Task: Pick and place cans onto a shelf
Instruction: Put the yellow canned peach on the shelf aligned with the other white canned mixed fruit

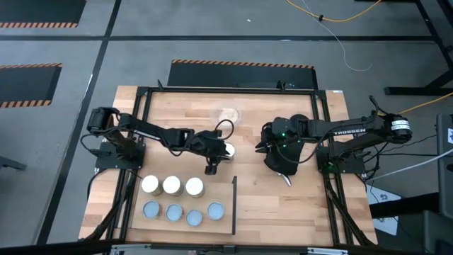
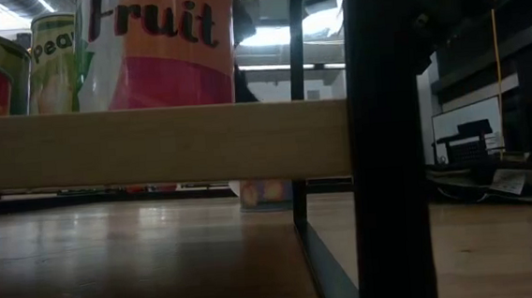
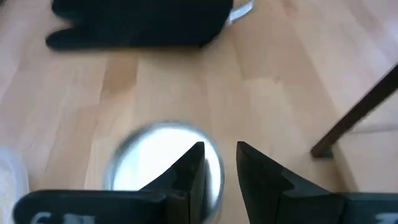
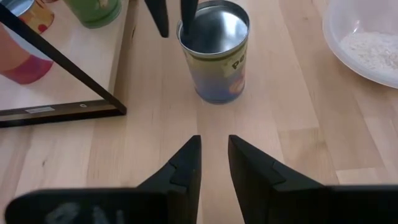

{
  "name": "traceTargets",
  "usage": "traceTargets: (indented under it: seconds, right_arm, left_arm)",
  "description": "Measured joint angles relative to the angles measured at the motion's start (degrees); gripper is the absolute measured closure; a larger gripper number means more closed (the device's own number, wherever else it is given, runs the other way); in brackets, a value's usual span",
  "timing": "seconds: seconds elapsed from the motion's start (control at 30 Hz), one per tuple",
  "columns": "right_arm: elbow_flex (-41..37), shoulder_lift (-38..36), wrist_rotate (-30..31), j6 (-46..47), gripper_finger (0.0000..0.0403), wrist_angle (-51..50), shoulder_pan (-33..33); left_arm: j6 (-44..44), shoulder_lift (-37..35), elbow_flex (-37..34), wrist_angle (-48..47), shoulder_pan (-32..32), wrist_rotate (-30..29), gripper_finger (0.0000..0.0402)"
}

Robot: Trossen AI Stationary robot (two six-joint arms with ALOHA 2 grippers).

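One can (image 4: 214, 56) with a silvery top stands upright on the table near its middle (image 1: 228, 149). My left gripper (image 4: 173, 25) has come to it from the table's left and slants down over its rim (image 3: 217, 146), open by a narrow gap. One finger (image 4: 188, 18) is over the can's top; the other (image 4: 158, 18) is outside its wall. My right gripper (image 4: 213, 140) hangs to the can's right (image 1: 260, 146), pointing at it, narrowly open with nothing between its fingers. Several cans (image 1: 172, 185) stand on the shelf (image 1: 219, 188) at the near left. My left gripper has one finger over the can's top near the rim (image 4: 193, 34) and the other outside the wall. The fingers slant down from the table's left. I cannot tell whether either finger touches the can, which stands upright on the table.
A black oven mitt (image 1: 283, 170) lies under my right arm. A clear bowl of pale grains (image 4: 367, 43) sits toward the far edge (image 1: 228, 113). The shelf's black strip (image 1: 234, 205) runs along its right edge, close to the can. A black frame borders the table.
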Motion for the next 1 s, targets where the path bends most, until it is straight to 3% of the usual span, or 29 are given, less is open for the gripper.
traceTargets:
  seconds: [0.33, 0.63, 1.0]
  right_arm:
    - [0.00, 0.02, 0.02, -0.02, 0.0319, 0.08, 0.00]
    - [0.00, 0.02, 0.02, -0.02, 0.0319, 0.09, 0.00]
    - [0.00, 0.02, 0.04, -0.04, 0.0319, 0.44, 0.01]
  left_arm:
    - [0.11, 0.12, 0.05, -3.85, -0.20, -2.59, 0.0318]
    - [-0.05, 0.12, 0.05, -4.09, -0.20, -2.70, 0.0392]
    - [-0.64, -1.29, 0.64, -4.50, -0.17, -2.62, 0.0399]
